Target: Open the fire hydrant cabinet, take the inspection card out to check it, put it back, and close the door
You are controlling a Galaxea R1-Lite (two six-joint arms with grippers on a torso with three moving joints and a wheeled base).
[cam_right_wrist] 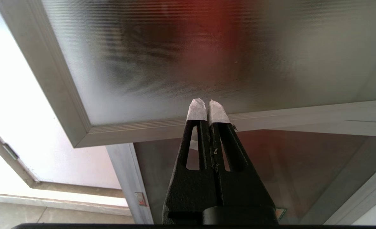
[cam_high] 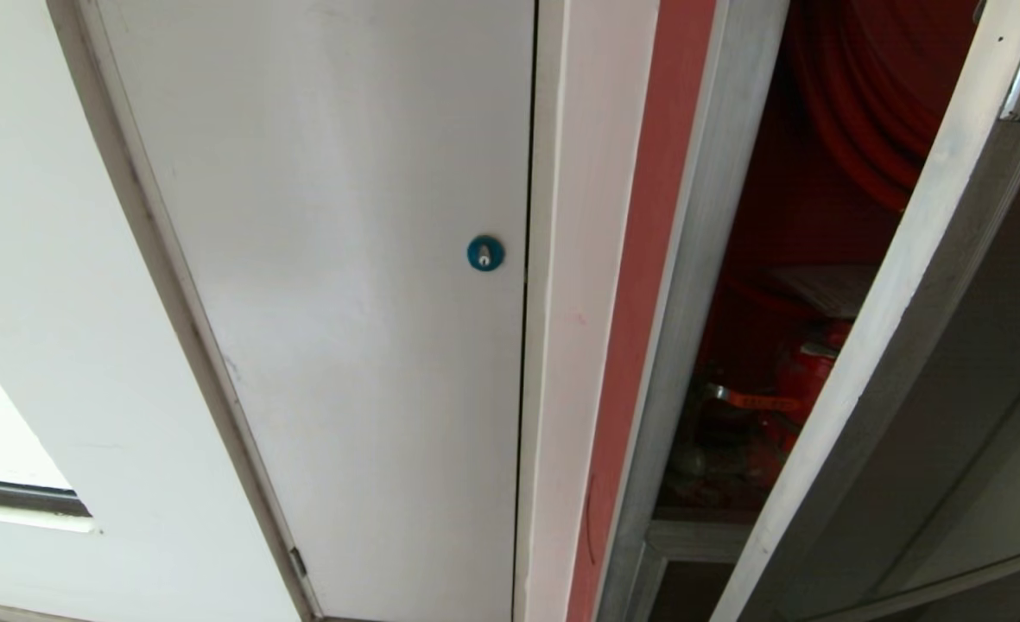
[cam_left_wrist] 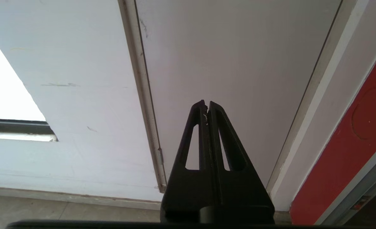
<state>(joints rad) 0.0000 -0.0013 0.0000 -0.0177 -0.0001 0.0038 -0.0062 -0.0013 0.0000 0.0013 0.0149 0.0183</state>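
A white wall (cam_high: 34,259) fills the head view from 9 o'clock to the centre, carrying 1 plain white panel (cam_high: 345,302) with 1 blue round lock (cam_high: 484,253) near the middle. A pale floor strip (cam_left_wrist: 63,211) shows in the left wrist view. At 3 o'clock stands 1 fire hydrant cabinet (cam_high: 691,285), silver-framed and red inside, with 1 red hose reel (cam_high: 864,104) at 1 o'clock and 1 red hydrant valve (cam_high: 807,380) at 4 o'clock. A pale flat sheet above the valve may be the inspection card; I cannot tell. The door (cam_high: 950,363), 1 dark glass panel in a silver frame, stands ajar at 4 o'clock. The 2 grippers are outside the head view: the left gripper (cam_left_wrist: 206,106) is clenched and empty facing the white panel, the right gripper (cam_right_wrist: 208,105) clenched and empty facing the door's glass.
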